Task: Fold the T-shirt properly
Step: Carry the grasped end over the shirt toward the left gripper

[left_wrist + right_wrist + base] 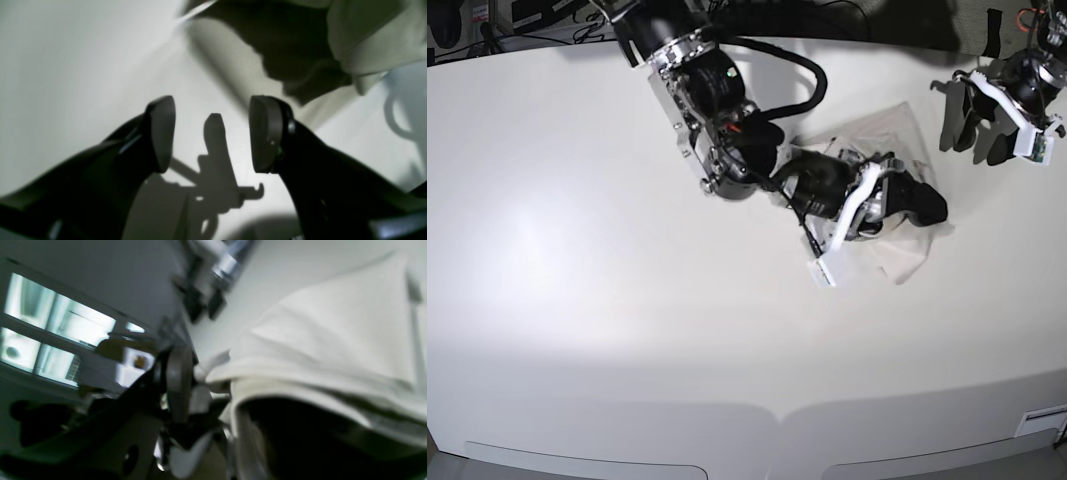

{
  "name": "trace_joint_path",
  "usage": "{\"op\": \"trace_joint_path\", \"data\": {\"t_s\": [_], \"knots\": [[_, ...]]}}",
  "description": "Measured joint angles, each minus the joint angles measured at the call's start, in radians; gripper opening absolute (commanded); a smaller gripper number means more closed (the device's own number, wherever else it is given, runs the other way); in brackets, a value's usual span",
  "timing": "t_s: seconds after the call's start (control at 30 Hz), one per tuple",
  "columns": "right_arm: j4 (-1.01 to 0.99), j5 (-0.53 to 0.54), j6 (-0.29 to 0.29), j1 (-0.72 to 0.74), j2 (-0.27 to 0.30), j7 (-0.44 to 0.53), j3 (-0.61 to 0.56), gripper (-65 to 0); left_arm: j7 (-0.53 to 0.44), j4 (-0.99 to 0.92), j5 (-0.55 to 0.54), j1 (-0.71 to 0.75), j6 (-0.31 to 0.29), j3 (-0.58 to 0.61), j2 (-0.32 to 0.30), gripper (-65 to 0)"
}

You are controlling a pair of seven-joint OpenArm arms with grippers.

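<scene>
The pale beige T-shirt (890, 128) lies bunched on the white table at the right of the base view. My right gripper (921, 206) is over its middle and part open around a fold of the cloth. In the right wrist view the T-shirt (320, 336) drapes from the right gripper (197, 375), with a dark hollow under it; one finger (178, 383) shows and the other is hidden by cloth. My left gripper (977, 130) hangs open and empty to the right of the shirt. In the left wrist view the left gripper (213, 133) is above bare table, and the T-shirt (370, 36) is raised at the upper right.
The white table (607, 250) spans the base view, with its front edge at the bottom. The right arm's black body and cables (712, 90) reach in from the top centre. Dark equipment sits beyond the table's far edge.
</scene>
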Motion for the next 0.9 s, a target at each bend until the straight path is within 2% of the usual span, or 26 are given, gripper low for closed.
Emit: {"op": "trace_joint_path", "data": {"t_s": [0.13,0.27,0.33,0.43,0.53,0.6,0.7,0.73,0.83,0.9], "knots": [[0.000,-0.012,0.001,0.041,0.000,-0.061,0.000,-40.4,0.003,0.000,0.000,0.000,0.000,0.000,0.000,-30.7],[0.000,-0.149,0.004,0.069,0.000,-0.163,0.000,-40.4,0.003,0.000,0.000,0.000,0.000,0.000,0.000,-30.7],[0.000,-0.194,0.003,0.072,0.000,-0.162,0.000,-40.4,0.003,0.000,-0.001,0.000,0.000,0.000,0.000,-30.7],[0.000,-0.298,-0.028,0.071,0.002,-0.163,-0.028,-40.4,0.003,0.000,-0.030,0.000,0.000,0.000,0.000,-30.7],[0.000,-0.315,-0.026,0.071,0.003,-0.149,-0.089,-40.4,0.014,0.000,-0.047,0.000,0.000,0.000,0.000,-30.7],[0.000,-0.313,-0.014,0.071,0.002,-0.083,-0.124,-40.4,0.029,0.000,-0.049,0.000,0.000,0.000,0.000,-30.7],[0.000,-0.286,-0.009,0.072,0.000,0.007,-0.123,-40.4,0.080,0.000,-0.048,0.000,0.000,0.000,0.000,-30.7],[0.000,-0.298,-0.009,0.078,-0.001,0.004,-0.107,-40.4,0.084,0.000,-0.049,0.003,0.000,0.000,0.000,-30.7],[0.000,-0.375,-0.014,0.108,0.000,-0.037,-0.035,-42.1,0.071,0.000,-0.060,0.003,0.000,0.000,0.000,-36.2],[0.000,-0.389,-0.016,0.132,0.000,-0.046,0.031,-49.4,0.043,0.000,-0.093,0.003,0.000,0.000,0.000,-43.5]]}}
